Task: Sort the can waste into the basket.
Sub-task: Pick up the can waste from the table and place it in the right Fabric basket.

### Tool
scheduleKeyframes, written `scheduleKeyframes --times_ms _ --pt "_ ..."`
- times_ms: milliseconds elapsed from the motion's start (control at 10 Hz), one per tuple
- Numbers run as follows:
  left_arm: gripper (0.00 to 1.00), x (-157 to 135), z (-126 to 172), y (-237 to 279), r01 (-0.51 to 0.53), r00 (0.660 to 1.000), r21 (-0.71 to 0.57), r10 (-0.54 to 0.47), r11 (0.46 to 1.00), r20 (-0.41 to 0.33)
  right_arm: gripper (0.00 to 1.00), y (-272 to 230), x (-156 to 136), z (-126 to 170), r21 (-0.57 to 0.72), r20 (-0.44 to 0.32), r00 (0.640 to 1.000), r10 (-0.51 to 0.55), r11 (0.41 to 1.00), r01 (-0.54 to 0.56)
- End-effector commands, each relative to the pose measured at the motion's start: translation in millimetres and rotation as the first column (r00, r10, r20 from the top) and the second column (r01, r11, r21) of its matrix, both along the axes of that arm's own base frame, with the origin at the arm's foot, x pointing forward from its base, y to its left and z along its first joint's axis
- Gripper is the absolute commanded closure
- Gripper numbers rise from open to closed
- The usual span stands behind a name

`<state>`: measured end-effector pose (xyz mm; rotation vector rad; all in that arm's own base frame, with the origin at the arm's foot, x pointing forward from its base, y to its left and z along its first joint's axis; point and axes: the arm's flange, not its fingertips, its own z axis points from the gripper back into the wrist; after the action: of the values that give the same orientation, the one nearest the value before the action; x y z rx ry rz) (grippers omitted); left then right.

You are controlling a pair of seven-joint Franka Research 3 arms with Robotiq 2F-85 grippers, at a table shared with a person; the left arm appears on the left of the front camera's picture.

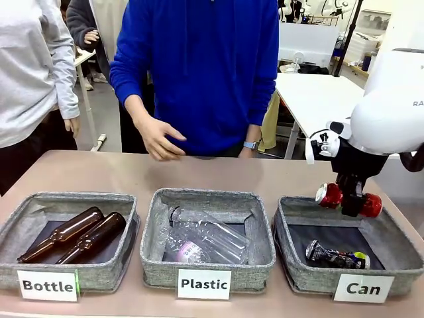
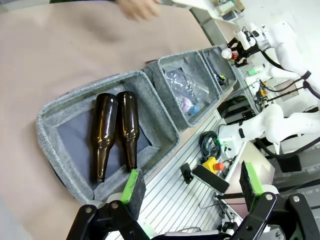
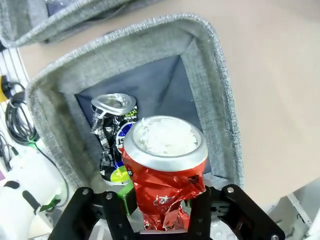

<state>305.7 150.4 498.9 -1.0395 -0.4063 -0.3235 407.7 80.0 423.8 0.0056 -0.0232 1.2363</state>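
The right gripper (image 1: 350, 199) fingers clamp the red can (image 3: 165, 175) above the Can basket (image 1: 291, 228), which holds the dark can (image 1: 334, 257). Left gripper (image 2: 192, 192) fingers spread, empty.

Tan tabletop (image 1: 265, 173), white tables (image 1: 318, 93) behind, grey floor (image 1: 106, 112), bright even light

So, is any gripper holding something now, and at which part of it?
The right gripper holds the red can by its crumpled middle, above the Can basket. The left gripper is open and holds nothing.
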Motion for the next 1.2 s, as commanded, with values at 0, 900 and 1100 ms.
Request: scheduleKeyframes --times_ms 0,900,1100 --pt "0.02 -1.5 -1.4 -0.5 0.004 1.000 0.003 -0.004 1.000 0.010 0.13 1.2 5.8 1.9 0.021 -0.032 0.999 0.004 1.000 -0.004" --pt "0.02 -1.5 -1.4 -0.5 0.004 1.000 0.003 -0.004 1.000 0.010 0.00 -31.6 -14.4 30.9 0.594 -0.597 0.739 -0.312 0.446 0.669" --pt "0.02 -1.5 -1.4 -0.5 0.004 1.000 0.003 -0.004 1.000 0.010 0.00 -80.5 -42.2 26.8 0.603 -0.794 0.604 -0.073 -0.225 0.765"
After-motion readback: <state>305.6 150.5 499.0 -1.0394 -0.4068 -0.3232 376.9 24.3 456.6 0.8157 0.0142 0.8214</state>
